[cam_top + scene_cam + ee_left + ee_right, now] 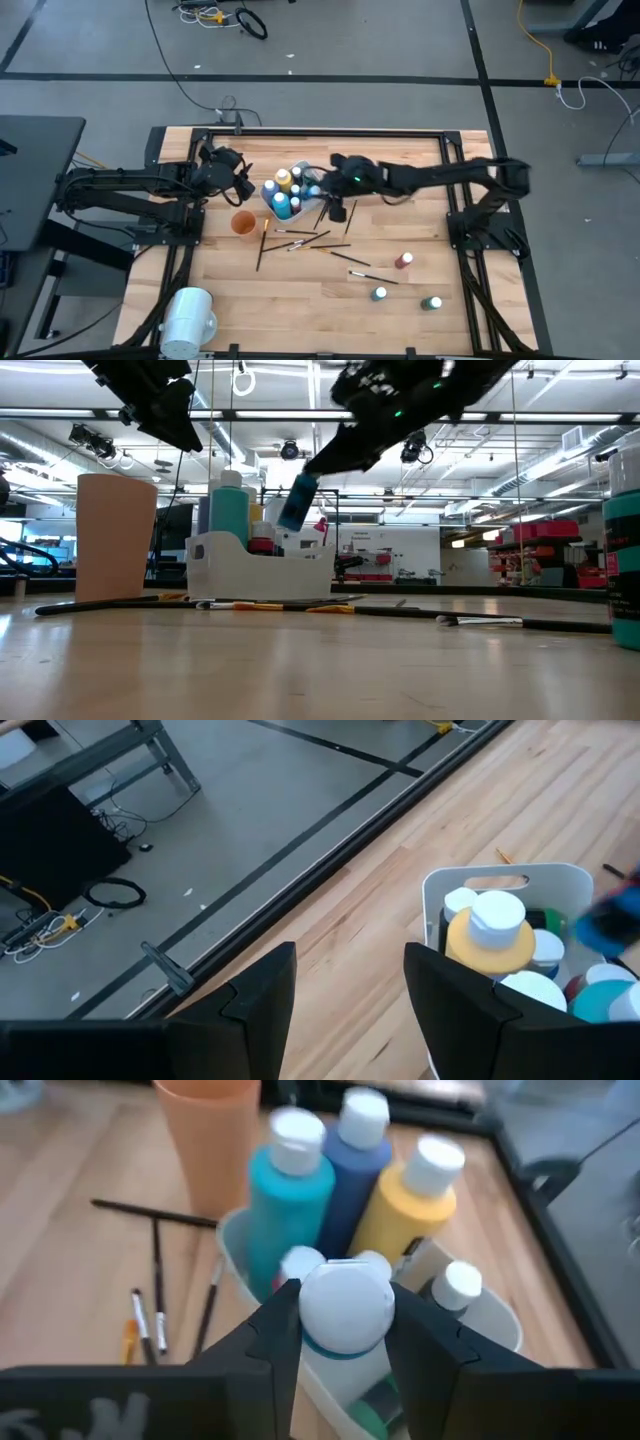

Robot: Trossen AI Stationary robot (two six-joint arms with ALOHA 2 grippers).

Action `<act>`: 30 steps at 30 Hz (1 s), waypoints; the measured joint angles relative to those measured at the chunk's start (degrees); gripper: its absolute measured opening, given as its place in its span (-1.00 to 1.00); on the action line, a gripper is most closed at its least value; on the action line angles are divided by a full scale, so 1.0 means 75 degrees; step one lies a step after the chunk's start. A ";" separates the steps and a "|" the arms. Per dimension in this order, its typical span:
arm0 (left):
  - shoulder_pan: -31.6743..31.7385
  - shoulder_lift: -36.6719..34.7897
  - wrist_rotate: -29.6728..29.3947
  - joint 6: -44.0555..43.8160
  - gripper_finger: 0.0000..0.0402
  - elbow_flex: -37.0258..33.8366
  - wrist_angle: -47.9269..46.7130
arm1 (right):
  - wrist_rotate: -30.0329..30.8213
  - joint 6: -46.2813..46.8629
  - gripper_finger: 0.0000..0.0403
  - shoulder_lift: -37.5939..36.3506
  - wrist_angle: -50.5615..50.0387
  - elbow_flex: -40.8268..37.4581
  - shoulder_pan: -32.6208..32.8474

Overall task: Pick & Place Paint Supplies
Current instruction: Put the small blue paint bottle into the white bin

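Nearest the low camera, a teal bottle (622, 565) is standing at the bench's near right, one of three bottles (404, 260) waiting loose there. Brushes (305, 240) are lying scattered mid-bench beside the orange cup (242, 222).

Right gripper (345, 1342) is hovering over the white tub (290, 195), fingers clamped on a blue white-capped bottle (297, 501), tilted, apparently about to go in. Tub is holding teal, blue and yellow bottles (405, 1205) already.

Left gripper (350, 985) is hanging just beside the tub toward the bench's left edge, fingers spread, empty.

Judgement: roughly two-thirds done; three bottles and all brushes remaining.
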 joint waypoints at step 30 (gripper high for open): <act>0.0000 0.0003 0.0194 0.0217 -0.02 0.0000 -0.0009 | -0.0925 -0.0491 -0.39 0.1258 -0.0496 0.0836 -0.0987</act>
